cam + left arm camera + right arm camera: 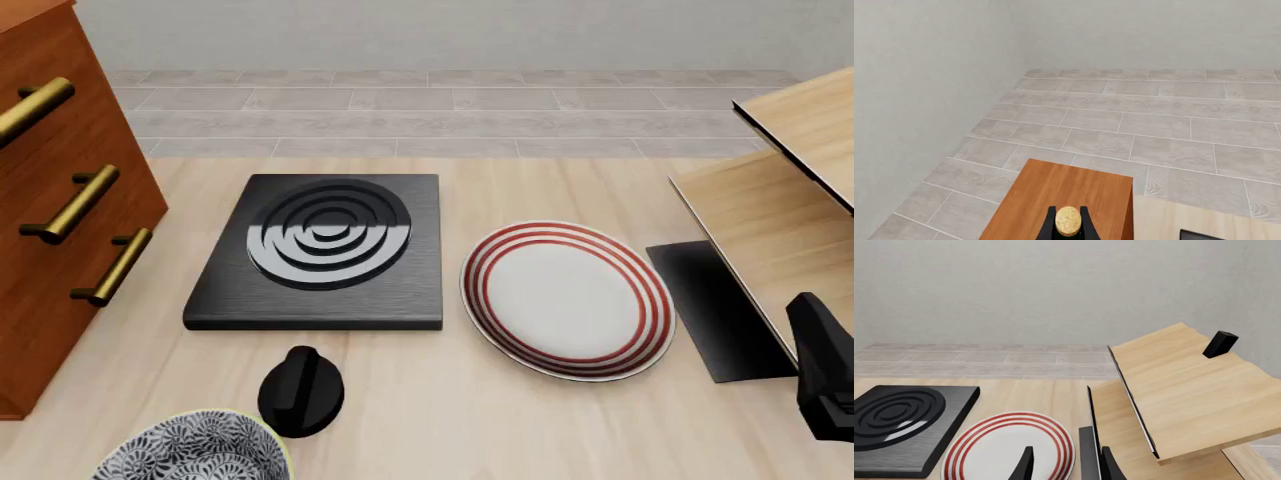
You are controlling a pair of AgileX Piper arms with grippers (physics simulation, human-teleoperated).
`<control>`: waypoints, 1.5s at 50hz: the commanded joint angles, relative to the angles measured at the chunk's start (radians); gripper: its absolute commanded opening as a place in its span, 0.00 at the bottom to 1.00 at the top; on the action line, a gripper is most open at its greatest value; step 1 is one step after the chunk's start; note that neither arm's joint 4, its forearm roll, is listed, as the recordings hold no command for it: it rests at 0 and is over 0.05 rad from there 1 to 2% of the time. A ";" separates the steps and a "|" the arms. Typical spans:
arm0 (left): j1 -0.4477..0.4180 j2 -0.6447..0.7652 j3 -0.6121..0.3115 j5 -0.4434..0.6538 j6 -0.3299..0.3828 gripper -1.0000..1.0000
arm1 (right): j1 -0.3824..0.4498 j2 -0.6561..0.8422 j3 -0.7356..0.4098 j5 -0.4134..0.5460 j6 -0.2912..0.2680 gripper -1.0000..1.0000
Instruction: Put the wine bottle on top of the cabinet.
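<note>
In the left wrist view only the tan cork top of the wine bottle [1068, 220] shows; its green body is hidden below the frame. My left gripper [1067, 226] is shut on it, one black finger on each side of the cork. Just beyond the cork lies the flat reddish-brown top of the cabinet [1067, 192]. The front view shows the cabinet [60, 210] at the far left with brass bar handles, and neither the bottle nor the left gripper appears there. My right gripper [1067, 462] stands open and empty, low over the table near the red-ringed plate.
On the pale table lie a black burner plate [327, 250], a white plate with red rings [567, 298], a black knob-like object [300, 390] and a patterned bowl [200, 455]. A pale black-edged wooden structure [781, 215] rises at the right, with my right arm [827, 375] beside it.
</note>
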 commanded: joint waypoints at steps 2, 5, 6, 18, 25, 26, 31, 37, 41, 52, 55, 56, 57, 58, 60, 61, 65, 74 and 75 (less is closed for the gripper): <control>0.022 -0.030 0.133 -0.056 -0.002 0.00 | 0.000 0.000 0.000 0.000 0.000 1.00; 0.027 -0.037 0.170 -0.059 -0.002 0.00 | 0.000 0.000 0.000 0.000 0.000 1.00; 0.032 -0.036 0.173 -0.063 -0.005 0.00 | 0.000 0.000 0.000 0.000 0.000 1.00; 0.024 -0.067 0.272 -0.097 -0.010 0.00 | 0.000 0.000 0.000 0.000 0.000 1.00; 0.028 -0.070 0.280 -0.098 -0.012 0.00 | 0.000 0.000 0.000 0.000 0.000 1.00; 0.028 -0.072 0.282 -0.097 -0.008 0.00 | 0.000 0.000 0.000 0.000 0.000 1.00; 0.034 -0.069 0.274 -0.090 -0.009 0.00 | 0.000 0.000 0.000 0.000 0.000 1.00; 0.035 -0.064 0.262 -0.085 -0.010 0.00 | 0.000 0.000 0.000 0.000 0.000 1.00; 0.034 -0.062 0.254 -0.080 -0.008 1.00 | 0.000 0.000 0.000 0.000 0.000 1.00; 0.002 -0.084 0.277 -0.070 -0.002 1.00 | 0.000 0.000 0.000 0.000 0.000 1.00; -0.002 -0.088 0.269 -0.063 -0.008 1.00 | 0.000 0.000 0.000 0.000 0.000 1.00; -0.001 -0.089 0.268 -0.063 -0.009 1.00 | 0.000 0.000 0.000 0.000 0.000 1.00; -0.001 -0.091 0.269 -0.063 -0.008 1.00 | 0.000 0.000 0.000 0.000 0.000 1.00; -0.001 -0.091 0.269 -0.063 -0.008 1.00 | 0.000 0.000 0.000 0.000 0.000 1.00; 0.000 -0.097 0.269 -0.062 -0.001 1.00 | 0.000 0.000 0.000 0.000 0.000 1.00; 0.000 -0.099 0.265 -0.058 0.000 1.00 | 0.000 0.000 0.000 0.000 0.000 1.00; 0.033 -0.088 0.239 -0.040 -0.001 1.00 | 0.000 0.000 0.000 0.000 0.000 1.00; 0.045 -0.110 0.199 -0.014 -0.004 1.00 | 0.000 0.000 0.000 0.000 0.000 1.00; 0.042 -0.117 0.202 -0.011 -0.001 1.00 | 0.000 0.000 0.000 0.000 0.000 1.00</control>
